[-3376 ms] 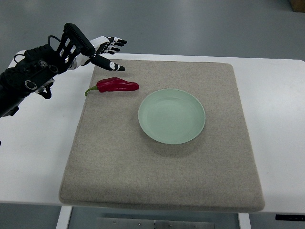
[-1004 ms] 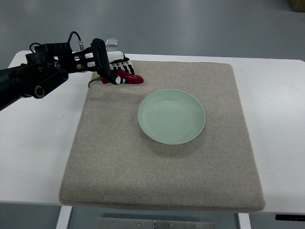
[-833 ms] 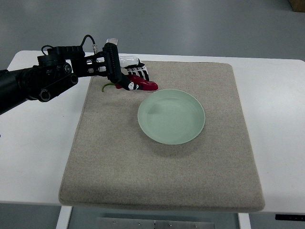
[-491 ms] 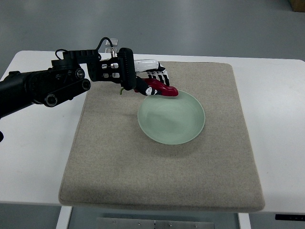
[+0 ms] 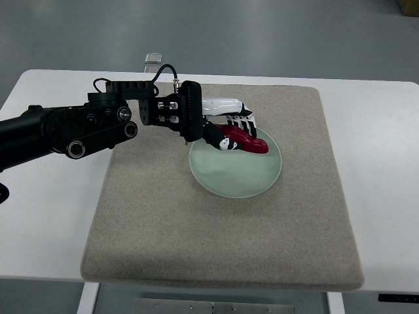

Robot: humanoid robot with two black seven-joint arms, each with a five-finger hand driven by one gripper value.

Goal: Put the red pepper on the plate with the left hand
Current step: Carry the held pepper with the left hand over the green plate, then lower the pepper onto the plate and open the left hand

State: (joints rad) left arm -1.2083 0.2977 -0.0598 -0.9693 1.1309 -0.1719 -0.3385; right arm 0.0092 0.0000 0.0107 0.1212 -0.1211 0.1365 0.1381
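Note:
A red pepper [image 5: 247, 142] hangs just above the pale green plate [image 5: 237, 175], over its upper half. My left hand [image 5: 230, 131], black and white, is shut on the pepper, its fingers wrapped over the stem end. The left arm [image 5: 85, 124] reaches in from the picture's left edge across the mat. The pepper's pointed tip sticks out to the right of the fingers. The right hand does not show.
The plate lies on a grey felt mat [image 5: 216, 242] that covers most of a white table [image 5: 386, 163]. A small clear bracket [image 5: 152, 61] stands at the table's far edge.
The left hand closed on the pepper at the mat's upper left, lifted it, and carried it right; it now hangs over the plate.

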